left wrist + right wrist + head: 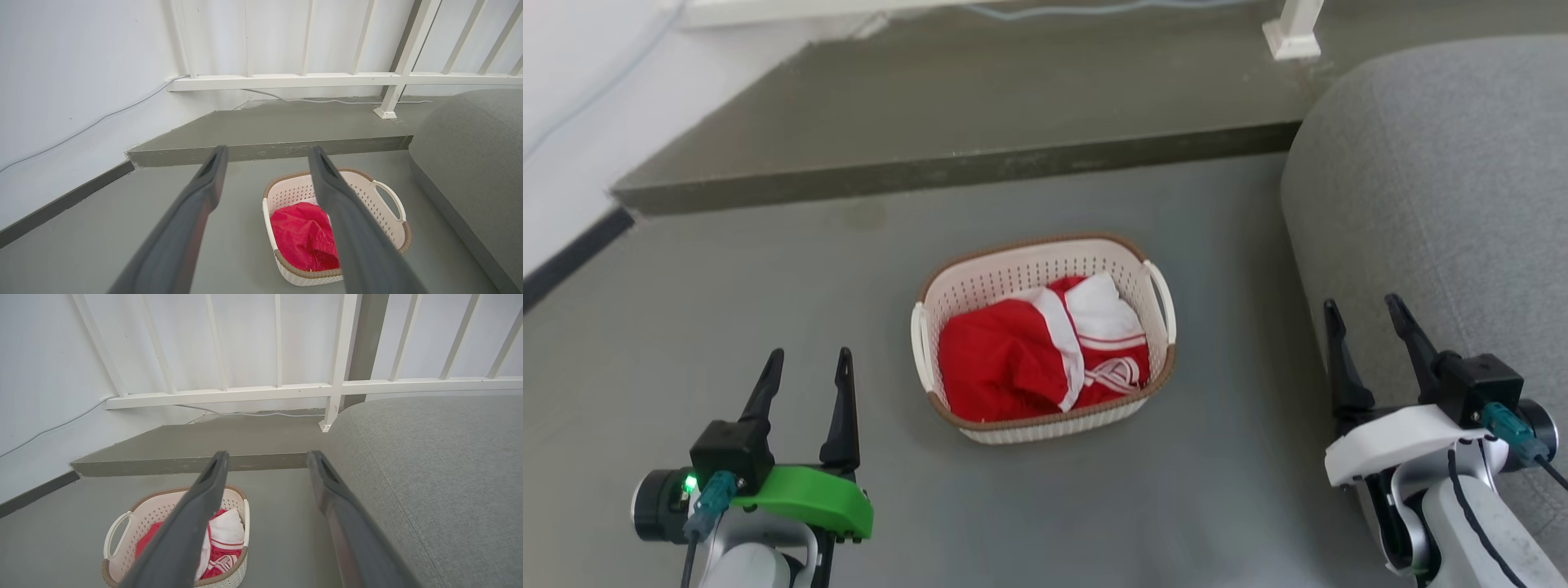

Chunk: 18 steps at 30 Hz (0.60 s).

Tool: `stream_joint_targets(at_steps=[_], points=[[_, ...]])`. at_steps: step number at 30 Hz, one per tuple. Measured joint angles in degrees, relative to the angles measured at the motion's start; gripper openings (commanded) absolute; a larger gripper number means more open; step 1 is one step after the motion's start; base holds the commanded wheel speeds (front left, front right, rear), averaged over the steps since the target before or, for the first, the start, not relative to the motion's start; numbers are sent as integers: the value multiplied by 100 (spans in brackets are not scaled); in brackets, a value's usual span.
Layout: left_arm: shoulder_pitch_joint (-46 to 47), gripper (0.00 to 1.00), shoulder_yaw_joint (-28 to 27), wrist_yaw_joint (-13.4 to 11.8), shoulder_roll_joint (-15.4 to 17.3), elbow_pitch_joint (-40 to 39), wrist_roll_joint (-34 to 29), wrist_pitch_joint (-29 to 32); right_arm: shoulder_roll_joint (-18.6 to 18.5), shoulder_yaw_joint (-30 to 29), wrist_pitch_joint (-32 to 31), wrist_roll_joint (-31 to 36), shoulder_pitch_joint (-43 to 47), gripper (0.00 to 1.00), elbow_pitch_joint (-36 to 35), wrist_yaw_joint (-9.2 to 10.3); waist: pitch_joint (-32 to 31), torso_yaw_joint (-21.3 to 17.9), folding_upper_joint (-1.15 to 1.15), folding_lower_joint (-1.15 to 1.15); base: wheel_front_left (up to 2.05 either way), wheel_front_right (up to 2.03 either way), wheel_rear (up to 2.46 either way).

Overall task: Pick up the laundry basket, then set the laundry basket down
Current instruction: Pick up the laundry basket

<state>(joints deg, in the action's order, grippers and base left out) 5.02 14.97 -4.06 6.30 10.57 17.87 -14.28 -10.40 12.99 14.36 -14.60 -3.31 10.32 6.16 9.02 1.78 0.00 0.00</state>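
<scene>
Laundry basket (1005, 282) on floor (768, 286), ahead, between both pincers, untouched.
Long axis crosswise, handles (918, 339) toward left pincer (810, 353) and right pincer (1362, 302); both spread wide, empty; probably nearer to left.

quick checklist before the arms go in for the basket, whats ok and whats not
1. Left gripper open and empty: ok, fingers apart.
2. Right gripper open and empty: ok, fingers apart.
3. Laundry basket upright on the floor, between the two grippers: ok.
4. Both handles free to grasp: ok, left handle and right handle are uncovered.
5. Load contained: ok, the red and white clothes lie inside the rim, nothing hanging over.
6. Room for the right arm beside the grey sofa: cannot tell, the gripper shows against the sofa's edge and the gap is unclear.
</scene>
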Motion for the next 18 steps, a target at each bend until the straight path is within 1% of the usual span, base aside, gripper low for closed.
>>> stream_joint_targets(at_steps=[18], points=[[621,100,-7,118,-20,-124,1,-15,7,74,-3,64,-683,100,-58,-9,1268,-53,0,0,0,0,0]])
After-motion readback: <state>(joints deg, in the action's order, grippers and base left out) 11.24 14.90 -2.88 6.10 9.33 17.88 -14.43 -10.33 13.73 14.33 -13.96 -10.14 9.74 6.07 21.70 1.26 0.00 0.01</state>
